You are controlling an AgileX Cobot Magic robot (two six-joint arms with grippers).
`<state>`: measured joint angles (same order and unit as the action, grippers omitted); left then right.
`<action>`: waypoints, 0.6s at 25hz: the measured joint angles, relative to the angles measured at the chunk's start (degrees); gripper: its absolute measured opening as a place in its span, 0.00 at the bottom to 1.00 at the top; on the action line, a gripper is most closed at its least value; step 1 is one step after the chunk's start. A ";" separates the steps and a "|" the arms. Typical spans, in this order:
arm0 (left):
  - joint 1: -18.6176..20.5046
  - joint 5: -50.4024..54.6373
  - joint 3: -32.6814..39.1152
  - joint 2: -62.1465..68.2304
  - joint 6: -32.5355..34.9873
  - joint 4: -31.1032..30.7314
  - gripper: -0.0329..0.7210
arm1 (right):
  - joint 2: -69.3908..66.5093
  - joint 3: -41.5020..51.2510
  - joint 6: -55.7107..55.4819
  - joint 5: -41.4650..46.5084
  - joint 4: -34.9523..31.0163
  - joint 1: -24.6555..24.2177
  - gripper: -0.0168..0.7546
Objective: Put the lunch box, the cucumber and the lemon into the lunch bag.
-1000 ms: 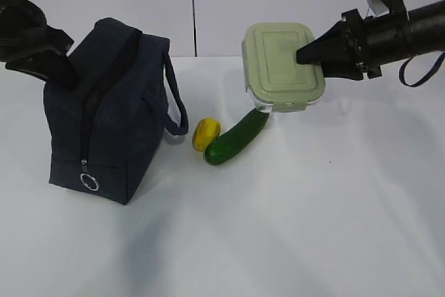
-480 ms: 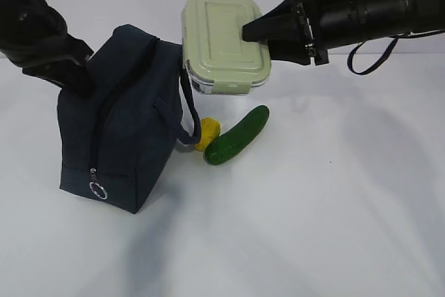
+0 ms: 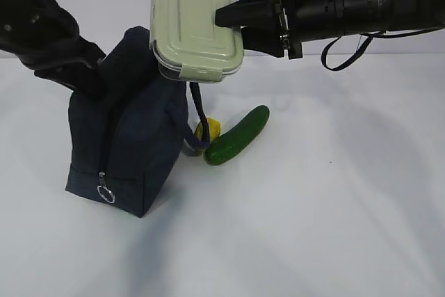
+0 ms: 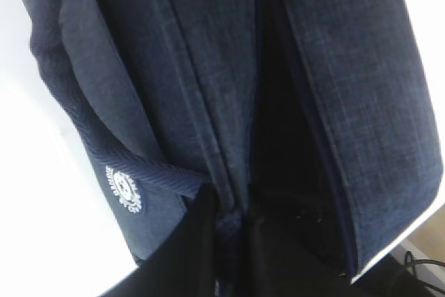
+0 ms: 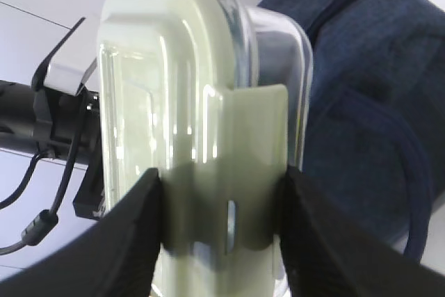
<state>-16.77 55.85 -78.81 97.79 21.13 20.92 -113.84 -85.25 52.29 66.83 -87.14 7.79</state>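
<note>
- The right gripper point(image 3: 226, 17) has the lunch box point(image 3: 197, 26) clamped at one short end, and the box hangs in the air, tipped on edge so its pale sage-green lid faces the exterior camera.
- From the right wrist, the two black fingers point(image 5: 132, 241) sit on either side of the green lid clip, squeezing lid and clear base together: a firm hold on the lunch box point(image 5: 201, 130).
- The box is up over the top right part of the navy lunch bag point(image 3: 128, 137); its lower edge looks level with the bag's top, and I cannot tell whether they touch.
- Over on the left, the left gripper point(image 3: 87, 78) is closed on the bag's top fabric near the front end.
- The left wrist view confirms it: the dark fingertips point(image 4: 198, 241) pinch a fold of cloth right beside the bag's dark, gaping slot, with the round white logo point(image 4: 125, 190) just to the side on the lunch bag point(image 4: 348, 102).
- The bag stands upright on the white table point(image 3: 313, 227), the metal ring pull point(image 3: 106, 194) low at its front end and a loop handle point(image 3: 197, 119) drooping on the right side.
- The lemon point(image 3: 210, 129) lies on the table, half hidden behind that handle.
- Just beside the lemon, and seemingly touching it, lies the dark green cucumber point(image 3: 236, 135), angled up toward the right, on the table.
</note>
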 joint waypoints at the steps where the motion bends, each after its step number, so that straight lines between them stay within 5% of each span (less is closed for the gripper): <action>1: -0.04 0.00 0.00 0.00 0.00 0.44 0.07 | 0.00 0.00 0.25 -0.10 -0.03 0.00 0.49; 15: -0.14 0.00 0.00 0.00 -0.12 1.91 0.07 | -6.69 -0.13 2.48 -0.34 -4.70 2.33 0.49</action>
<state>-16.91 55.85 -78.81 97.79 21.00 22.83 -120.53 -85.39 54.78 66.49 -91.84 10.12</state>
